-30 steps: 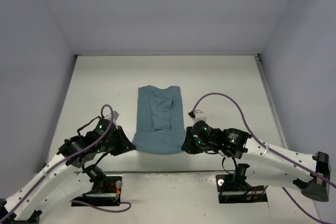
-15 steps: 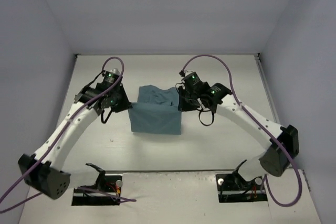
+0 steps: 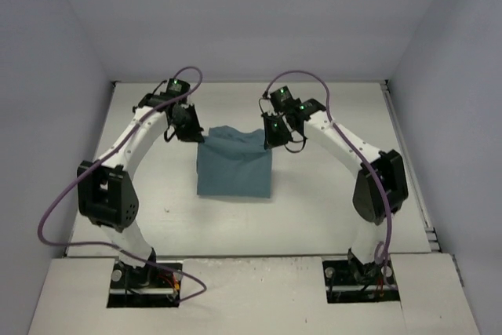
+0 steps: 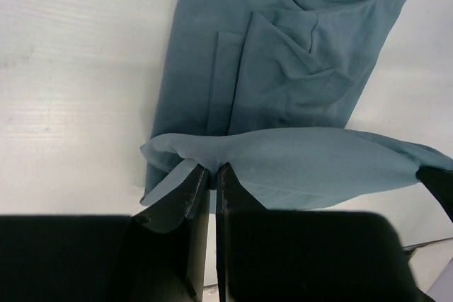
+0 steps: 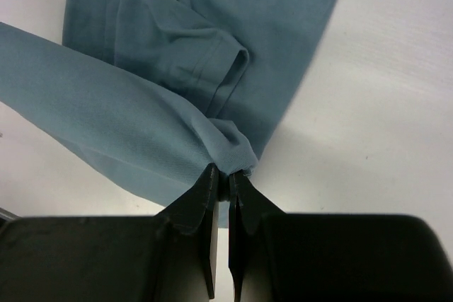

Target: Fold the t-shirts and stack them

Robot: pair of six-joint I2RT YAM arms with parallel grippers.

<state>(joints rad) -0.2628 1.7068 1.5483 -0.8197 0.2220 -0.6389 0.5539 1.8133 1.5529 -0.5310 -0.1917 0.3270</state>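
T-shirt (image 3: 234,172), teal, lies about centre of table (image 3: 337,194), midway between left and right edges, doubled over on itself. Left tool (image 4: 211,169) has jaws pinched together on one corner of upper layer, at shirt's far left corner. Right tool (image 5: 221,173) has jaws pinched together on opposite corner, at far right. Cloth edge stretched between both tools, raised above lower layer. Lower layer flat on table, sleeves folded inward, collar toward far edge.

Top camera looks down from behind; both wrist cameras closely overlook the same t-shirt (image 4: 283,68).
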